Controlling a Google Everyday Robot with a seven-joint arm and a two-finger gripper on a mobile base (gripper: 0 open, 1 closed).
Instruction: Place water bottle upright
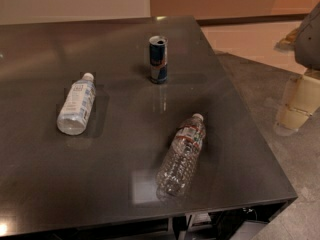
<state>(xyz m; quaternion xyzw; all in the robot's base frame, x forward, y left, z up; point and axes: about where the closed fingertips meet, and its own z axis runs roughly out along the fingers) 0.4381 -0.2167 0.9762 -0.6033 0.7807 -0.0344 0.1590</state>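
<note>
The water bottle (pixel 182 155) is clear, ribbed and crinkly, with a white cap and a narrow red-and-dark label band. It lies on its side on the dark table (pixel 120 184), right of centre near the front, cap pointing away from me. My gripper (pixel 297 104) hangs at the right edge of the view, beyond the table's right side and well apart from the bottle. It holds nothing that I can see.
A smaller smooth bottle (pixel 76 104) with a wide white label lies on its side at the left. A blue-and-silver drink can (pixel 158 59) stands upright at the back centre. The table's right edge runs close to the water bottle; floor lies beyond.
</note>
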